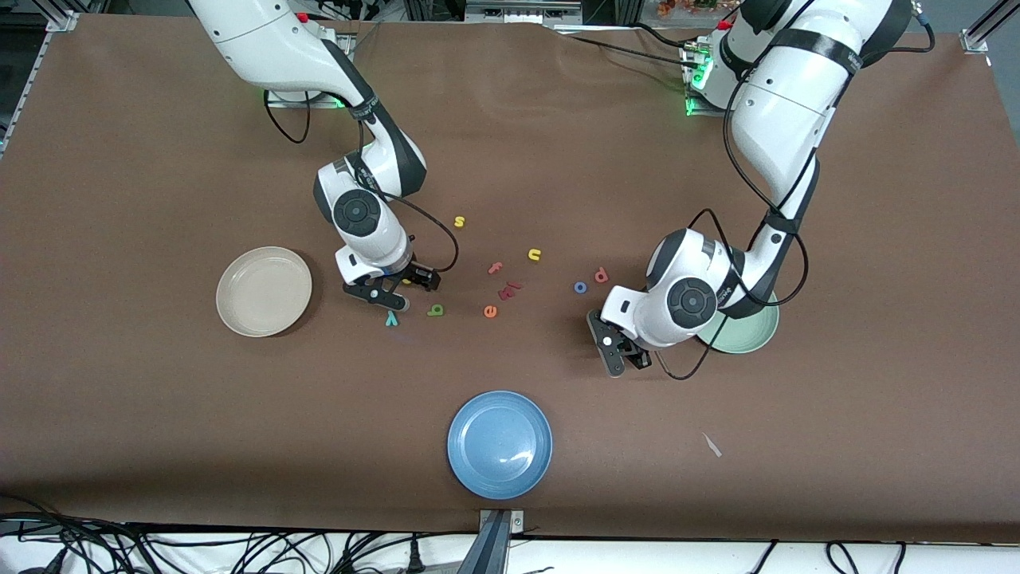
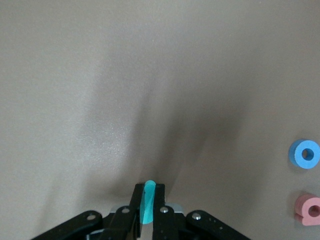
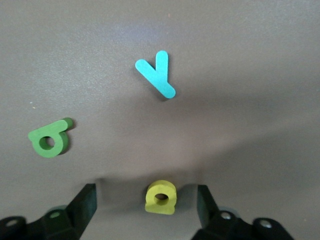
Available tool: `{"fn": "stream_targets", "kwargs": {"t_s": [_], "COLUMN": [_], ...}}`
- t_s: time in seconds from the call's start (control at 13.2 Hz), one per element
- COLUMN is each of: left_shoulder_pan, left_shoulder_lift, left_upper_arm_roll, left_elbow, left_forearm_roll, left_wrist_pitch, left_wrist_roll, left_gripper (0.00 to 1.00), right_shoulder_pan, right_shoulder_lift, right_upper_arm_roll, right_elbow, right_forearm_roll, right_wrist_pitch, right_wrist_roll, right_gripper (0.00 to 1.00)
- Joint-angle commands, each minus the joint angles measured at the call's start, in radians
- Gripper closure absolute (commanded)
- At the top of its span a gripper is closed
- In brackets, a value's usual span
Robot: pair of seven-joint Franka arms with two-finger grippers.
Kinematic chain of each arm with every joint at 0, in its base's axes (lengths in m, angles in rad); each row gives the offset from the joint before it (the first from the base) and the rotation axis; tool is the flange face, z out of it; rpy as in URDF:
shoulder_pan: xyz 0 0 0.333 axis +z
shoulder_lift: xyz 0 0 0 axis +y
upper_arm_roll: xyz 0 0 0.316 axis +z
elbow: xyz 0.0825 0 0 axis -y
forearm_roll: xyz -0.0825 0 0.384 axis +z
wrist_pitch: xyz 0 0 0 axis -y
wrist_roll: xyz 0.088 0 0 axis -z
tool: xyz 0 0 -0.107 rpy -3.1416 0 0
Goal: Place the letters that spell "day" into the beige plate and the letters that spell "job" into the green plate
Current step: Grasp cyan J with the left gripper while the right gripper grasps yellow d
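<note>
My left gripper (image 1: 622, 360) is low over the table near the green plate (image 1: 757, 332) and is shut on the teal "j" (image 2: 147, 205), which stands on edge between the fingers (image 2: 136, 199). The blue "o" (image 1: 580, 287) and salmon "b" (image 1: 601, 275) lie on the table close by. My right gripper (image 3: 145, 194) is down at the table beside the beige plate (image 1: 264, 291), open, with the yellow "a" (image 3: 161, 197) lying untouched between its fingers. The teal "y" (image 3: 156, 75) and olive-green "d" (image 3: 49, 138) lie just past it.
A blue plate (image 1: 500, 444) sits nearest the front camera. Loose letters lie mid-table: an orange "e" (image 1: 490, 312), dark red pieces (image 1: 508, 290), a pink "f" (image 1: 495, 268), and a yellow "u" (image 1: 534, 255) and "s" (image 1: 459, 222). The left arm covers part of the green plate.
</note>
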Motion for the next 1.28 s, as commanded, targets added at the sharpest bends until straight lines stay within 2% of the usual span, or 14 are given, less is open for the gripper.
{"fn": "stream_targets", "kwargs": {"t_s": [0.0,0.38,0.53,0.6,0.68,0.83,1.21], "left_shoulder_pan": [0.001,0.056,0.093,0.094,0.099,0.148,0.229], "left_shoulder_lift": [-0.036,-0.169,-0.272,-0.33,-0.39,-0.432,-0.426], "left_upper_arm_roll": [-0.001,0.005,0.005,0.003,0.003,0.003,0.002], "left_elbow": [0.006,-0.02,-0.113,-0.189,-0.266,-0.348,-0.533], "left_forearm_roll": [0.013,0.014,0.046,0.089,0.114,0.119,0.159], "left_wrist_pitch": [-0.037,-0.345,-0.416,-0.424,-0.418,-0.401,-0.093], "left_wrist_roll": [0.011,0.012,0.014,0.009,-0.001,0.002,0.015], "left_gripper": [1.0,1.0,1.0,1.0,1.0,1.0,1.0], "right_shoulder_pan": [0.005,0.004,0.004,0.004,0.004,0.004,0.004], "right_shoulder_lift": [0.006,0.004,0.003,0.003,0.001,-0.002,0.001], "right_upper_arm_roll": [0.001,0.001,0.001,0.001,0.001,0.001,0.003], "right_elbow": [0.0,0.0,0.0,-0.001,-0.001,-0.001,0.0], "right_forearm_roll": [0.014,0.014,0.014,0.014,0.014,0.014,0.014], "right_wrist_pitch": [0.011,0.004,0.002,0.001,-0.005,-0.019,-0.018], "right_wrist_roll": [0.012,0.006,0.003,0.004,0.004,0.004,0.003], "right_gripper": [0.31,0.54,0.61,0.61,0.61,0.64,0.8]}}
